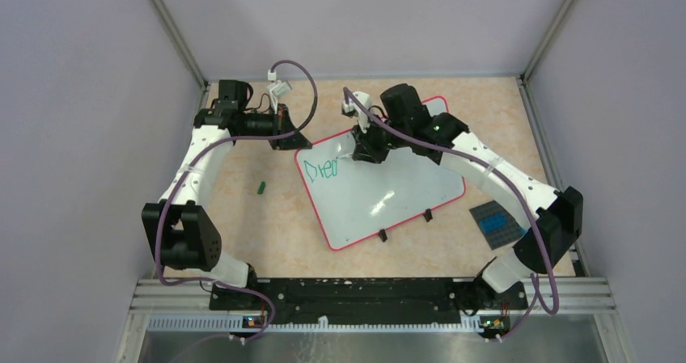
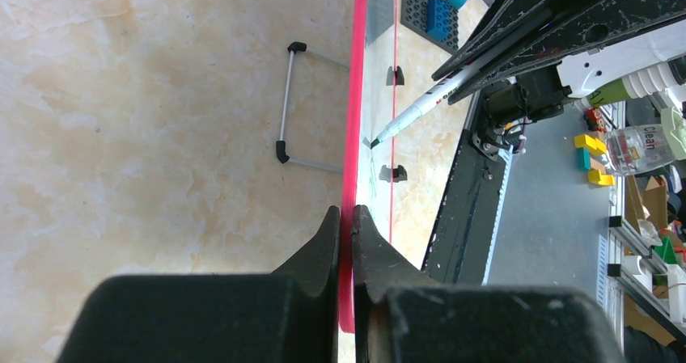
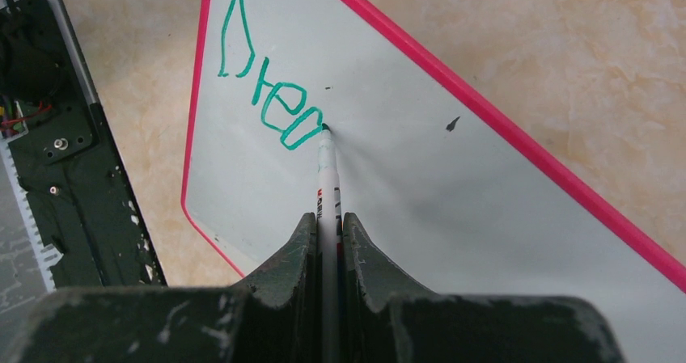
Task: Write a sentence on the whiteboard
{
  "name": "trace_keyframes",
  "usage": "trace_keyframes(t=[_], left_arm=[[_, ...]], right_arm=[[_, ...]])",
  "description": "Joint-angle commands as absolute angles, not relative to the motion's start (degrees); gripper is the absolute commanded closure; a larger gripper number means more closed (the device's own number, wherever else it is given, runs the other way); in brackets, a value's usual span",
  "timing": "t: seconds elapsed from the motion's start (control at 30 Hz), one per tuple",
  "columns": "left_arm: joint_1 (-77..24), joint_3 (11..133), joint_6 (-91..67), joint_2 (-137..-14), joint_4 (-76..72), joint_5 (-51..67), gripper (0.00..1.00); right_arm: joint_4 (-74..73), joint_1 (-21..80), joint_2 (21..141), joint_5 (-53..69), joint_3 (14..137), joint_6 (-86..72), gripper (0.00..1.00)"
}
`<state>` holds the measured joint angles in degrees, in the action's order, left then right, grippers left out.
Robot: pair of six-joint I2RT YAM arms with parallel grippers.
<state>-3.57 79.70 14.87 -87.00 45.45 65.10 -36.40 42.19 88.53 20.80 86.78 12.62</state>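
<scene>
The whiteboard (image 1: 380, 189) sits askew at mid-table, its far edge partly hidden by the right arm, its red rim pinched in the left gripper (image 2: 345, 217), while the right gripper (image 3: 328, 221) clamps a marker (image 3: 327, 165) whose tip touches the last of four green letters.

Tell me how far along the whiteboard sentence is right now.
Done: four green letters sit near one corner of the whiteboard. In hand: the left gripper pinches the board's red rim, and the right gripper holds the marker, its tip on the board beside the last letter. Left: most of the board is blank, so the rest of the sentence remains to be written.
</scene>
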Motion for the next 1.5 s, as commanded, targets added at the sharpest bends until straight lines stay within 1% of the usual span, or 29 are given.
trace_keyframes(t=[0.0, 0.43, 0.67, 1.07, 1.47], left_arm=[[-4.5, 79.2, 14.0, -86.0, 47.1, 65.2, 1.00], [-4.5, 79.1, 14.0, -86.0, 47.2, 65.1, 1.00], [-4.5, 79.0, 14.1, -85.8, 47.1, 65.0, 1.00], [-4.6, 78.9, 14.1, -85.8, 47.1, 65.1, 1.00], [-4.6, 79.0, 14.1, -85.7, 47.2, 64.9, 1.00]], right_arm=[[-34.6, 41.5, 89.5, 19.2, 89.4, 13.5, 1.00], [-35.3, 41.9, 88.2, 21.2, 84.0, 13.6, 1.00], [-36.2, 42.0, 86.8, 20.4, 82.0, 14.4, 1.00], [-38.3, 41.0, 85.0, 21.2, 87.3, 15.3, 1.00], [-36.3, 41.0, 88.1, 20.9, 89.6, 15.2, 1.00]])
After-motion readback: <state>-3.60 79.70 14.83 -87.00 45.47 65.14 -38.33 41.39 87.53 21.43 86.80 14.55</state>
